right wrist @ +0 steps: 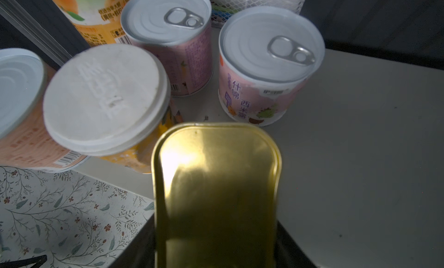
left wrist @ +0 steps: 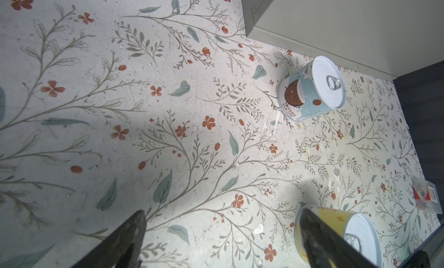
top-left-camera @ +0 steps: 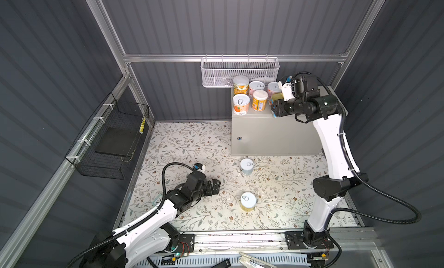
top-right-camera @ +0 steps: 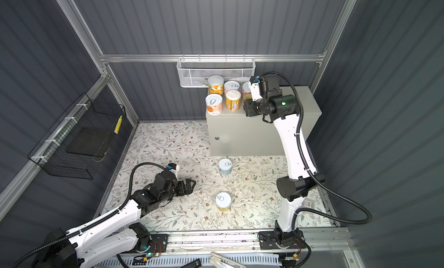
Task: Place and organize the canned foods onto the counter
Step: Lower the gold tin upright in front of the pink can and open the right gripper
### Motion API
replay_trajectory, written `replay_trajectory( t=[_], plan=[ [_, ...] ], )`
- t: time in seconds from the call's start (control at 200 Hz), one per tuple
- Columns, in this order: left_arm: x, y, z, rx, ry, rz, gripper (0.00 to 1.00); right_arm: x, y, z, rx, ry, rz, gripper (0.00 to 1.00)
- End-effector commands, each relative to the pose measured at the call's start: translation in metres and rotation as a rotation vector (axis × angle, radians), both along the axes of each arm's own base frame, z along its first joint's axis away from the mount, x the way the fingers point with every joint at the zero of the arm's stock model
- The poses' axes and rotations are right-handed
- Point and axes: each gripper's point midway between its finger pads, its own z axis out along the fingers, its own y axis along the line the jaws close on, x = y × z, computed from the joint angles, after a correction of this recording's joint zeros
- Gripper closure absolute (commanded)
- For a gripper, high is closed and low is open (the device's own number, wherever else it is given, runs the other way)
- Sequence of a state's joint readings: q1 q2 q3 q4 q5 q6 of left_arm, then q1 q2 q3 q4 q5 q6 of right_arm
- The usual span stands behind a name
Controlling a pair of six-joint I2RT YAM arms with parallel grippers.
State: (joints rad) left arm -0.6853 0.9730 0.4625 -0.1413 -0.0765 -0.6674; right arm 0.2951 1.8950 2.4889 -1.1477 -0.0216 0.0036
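Note:
Several canned foods stand clustered on the left end of the counter: a tall orange can, two pink ones, a white-lidded orange one and a peach one. My right gripper is shut on the flat gold-topped tin, held just over the counter top beside them. On the floral floor stand a pale-blue can and a yellow can. My left gripper hangs open and empty left of them.
A white mesh basket hangs on the back wall right behind the cans. A black wire basket is fixed to the left wall. A small packet lies near the right arm's base. The arms' mounting rail runs along the front.

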Motion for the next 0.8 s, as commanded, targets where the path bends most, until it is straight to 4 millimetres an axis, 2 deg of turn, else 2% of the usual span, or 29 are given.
replay_trajectory(
  t=[0.0,0.195,0.405,0.495,0.79],
  plan=[
    [0.0,0.0,-0.001,-0.016,0.012,0.009,0.0,0.01,0.002,0.002,0.013,-0.018,-0.003,0.43],
    [0.001,-0.003,-0.004,-0.019,0.026,0.004,0.0,0.018,0.002,0.003,0.001,-0.036,-0.008,0.37],
    [0.001,-0.006,-0.01,-0.024,0.048,0.001,0.0,0.024,0.002,-0.011,-0.02,-0.009,-0.014,0.34],
    [0.0,-0.007,-0.011,-0.029,0.053,-0.001,0.0,0.027,0.001,-0.013,-0.026,-0.01,-0.022,0.43],
    [0.001,-0.012,-0.014,-0.038,0.076,-0.01,0.0,0.036,-0.003,-0.013,-0.054,-0.045,-0.041,0.48]
  ],
)
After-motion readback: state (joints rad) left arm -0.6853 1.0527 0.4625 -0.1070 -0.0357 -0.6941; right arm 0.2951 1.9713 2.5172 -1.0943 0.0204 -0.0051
